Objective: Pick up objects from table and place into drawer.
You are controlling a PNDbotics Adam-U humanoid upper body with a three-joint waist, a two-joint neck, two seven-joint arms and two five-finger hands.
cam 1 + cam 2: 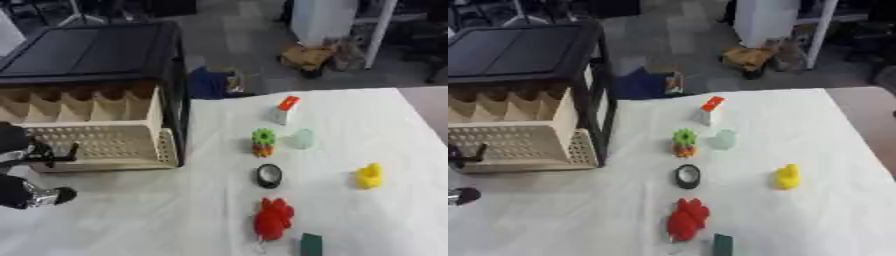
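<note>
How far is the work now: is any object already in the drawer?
Done: the drawer is pulled out; nothing shows inside. In hand: the left hand sits at its front, holding no object. Left: the red toy, yellow duck, black ring and others remain on the table.

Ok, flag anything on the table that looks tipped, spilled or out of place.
Nothing looks spilled or broken. The small white carton with an orange top stands upright. The drawer is pulled open, with the left hand at its front. The other toys lie apart along the cloth.
</note>
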